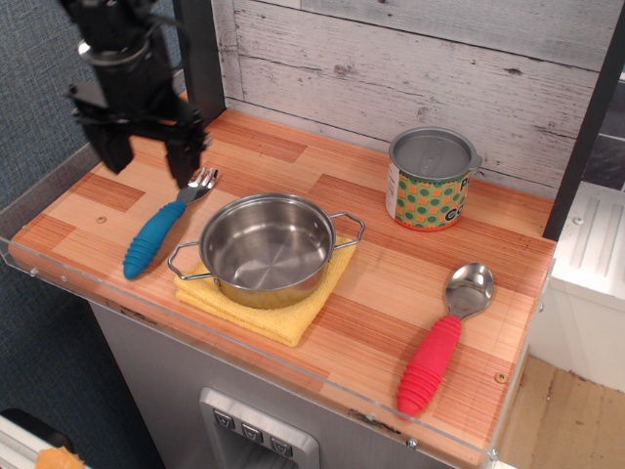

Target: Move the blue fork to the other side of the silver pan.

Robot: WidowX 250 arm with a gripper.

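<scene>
The blue fork (156,234) lies flat on the wooden counter just left of the silver pan (266,246), tines pointing toward the back wall. The pan sits upright on a yellow cloth (283,315), empty. My gripper (146,161) hangs open above the counter, over the fork's handle, with nothing between its two black fingers. It is apart from the fork.
A polka-dot tin can (432,180) with a grey lid stands at the back right. A red-handled spoon (441,342) lies at the front right. A dark post (200,59) rises at the back left. A clear acrylic rim (59,278) edges the counter.
</scene>
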